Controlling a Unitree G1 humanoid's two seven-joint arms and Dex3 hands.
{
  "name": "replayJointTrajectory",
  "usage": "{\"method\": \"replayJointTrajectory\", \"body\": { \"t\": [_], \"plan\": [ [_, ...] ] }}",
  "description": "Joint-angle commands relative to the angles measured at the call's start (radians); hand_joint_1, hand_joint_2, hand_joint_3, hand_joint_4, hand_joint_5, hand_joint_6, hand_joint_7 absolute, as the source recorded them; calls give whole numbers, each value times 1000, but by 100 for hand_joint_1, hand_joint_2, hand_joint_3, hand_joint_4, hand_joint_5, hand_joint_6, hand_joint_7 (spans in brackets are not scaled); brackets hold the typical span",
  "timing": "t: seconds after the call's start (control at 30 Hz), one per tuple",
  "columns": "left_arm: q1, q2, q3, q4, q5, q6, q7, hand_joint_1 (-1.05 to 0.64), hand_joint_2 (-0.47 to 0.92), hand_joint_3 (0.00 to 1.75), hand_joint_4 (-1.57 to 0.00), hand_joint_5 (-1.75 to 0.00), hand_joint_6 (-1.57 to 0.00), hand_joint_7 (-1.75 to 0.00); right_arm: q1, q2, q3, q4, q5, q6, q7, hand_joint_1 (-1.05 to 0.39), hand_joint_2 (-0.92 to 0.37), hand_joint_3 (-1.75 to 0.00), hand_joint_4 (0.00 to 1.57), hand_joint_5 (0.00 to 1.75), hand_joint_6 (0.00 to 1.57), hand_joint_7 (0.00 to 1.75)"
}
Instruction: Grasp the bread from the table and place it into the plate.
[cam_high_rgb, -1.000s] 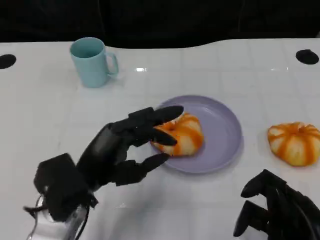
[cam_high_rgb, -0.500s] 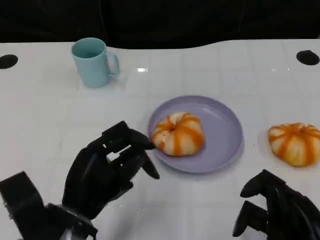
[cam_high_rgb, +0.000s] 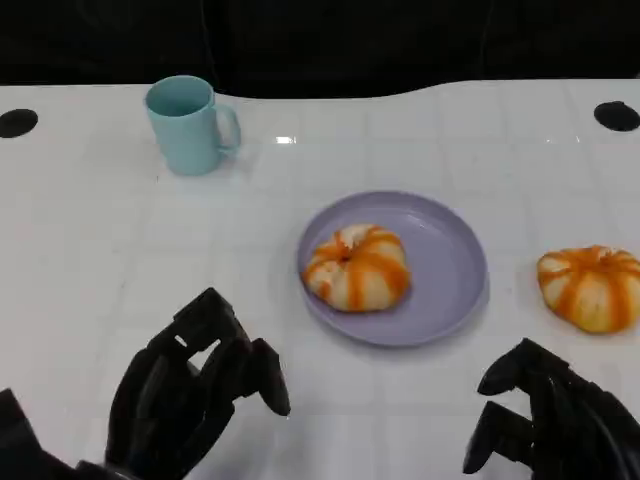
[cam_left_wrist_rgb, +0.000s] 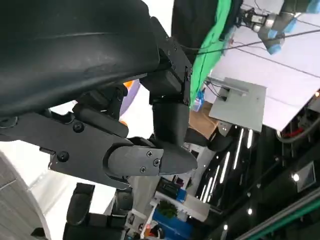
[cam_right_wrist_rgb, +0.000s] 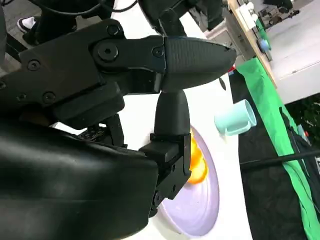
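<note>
Sitting on the lilac plate (cam_high_rgb: 450, 270), 1 orange-striped bread roll (cam_high_rgb: 356, 267) marks a placing step done, while a 2nd roll (cam_high_rgb: 590, 287) lies on the white table (cam_high_rgb: 90, 250), well apart from the plate, on the robot's right. The left hand (cam_high_rgb: 195, 395) hangs low near the table edge, fingers curled in on nothing; the right hand (cam_high_rgb: 545, 420) is likewise curled and empty. Judging by this, the next move calls for the right hand to spread and reach the 2nd roll. A pale blue mug (cam_high_rgb: 188, 125) stands far back.

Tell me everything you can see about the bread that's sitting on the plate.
The bread is a round, domed bun, pale cream with orange stripes running down from a dimpled top. It looks soft and whole. It sits upright on the left half of the purple plate, resting on the plate alone; neither hand touches it.
</note>
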Motion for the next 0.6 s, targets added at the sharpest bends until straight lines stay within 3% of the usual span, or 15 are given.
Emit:
{"method": "replayJointTrajectory", "body": {
  "t": [0.03, 0.6],
  "plan": [
    [37, -8, 23, -28, -29, 29, 0, -58, 92, 38, -81, -175, -56, -175, 2, -10, -5, -14, -1, -13, 0, -51, -92, -51, 59, 175, 37, 170],
    [36, -25, 62, -11, -4, 36, 10, -58, 92, 38, -80, -175, -55, -175, -22, -4, -9, 33, -13, -45, 8, -53, -92, -47, 61, 175, 39, 169]
  ]
}}
